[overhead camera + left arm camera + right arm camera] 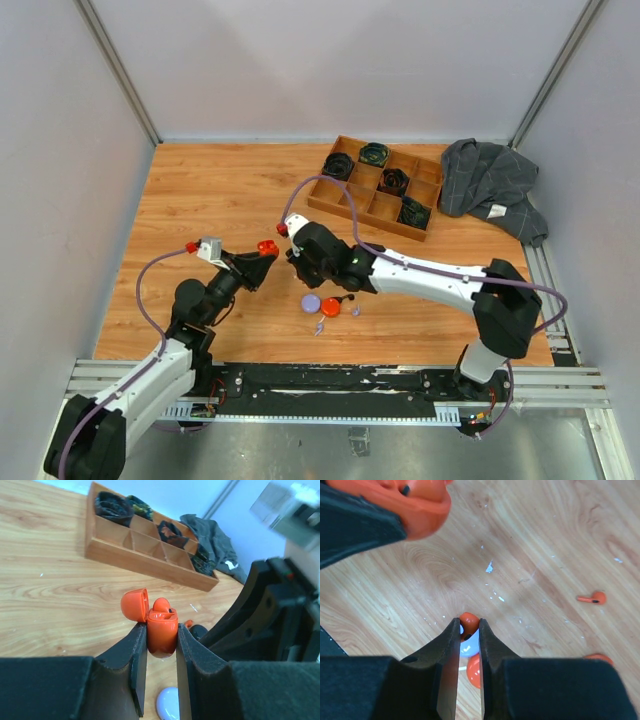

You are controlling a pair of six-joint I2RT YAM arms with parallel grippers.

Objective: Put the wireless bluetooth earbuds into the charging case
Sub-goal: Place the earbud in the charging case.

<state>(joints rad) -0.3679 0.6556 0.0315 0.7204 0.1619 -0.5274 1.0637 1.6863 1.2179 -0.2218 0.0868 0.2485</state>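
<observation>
While left fingers (134, 662) pinch orange case (161, 632), open tabletop (200, 200) leftward, tray (140, 562) beyond.

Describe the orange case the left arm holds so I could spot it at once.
Start at the middle of the wooden table, where the two arms' tips meet. There the left gripper pinches the orange case by its sides. Unlike the lilac case and second orange case lying on the table nearby, it is up in the air with its lid flipped open.
</observation>
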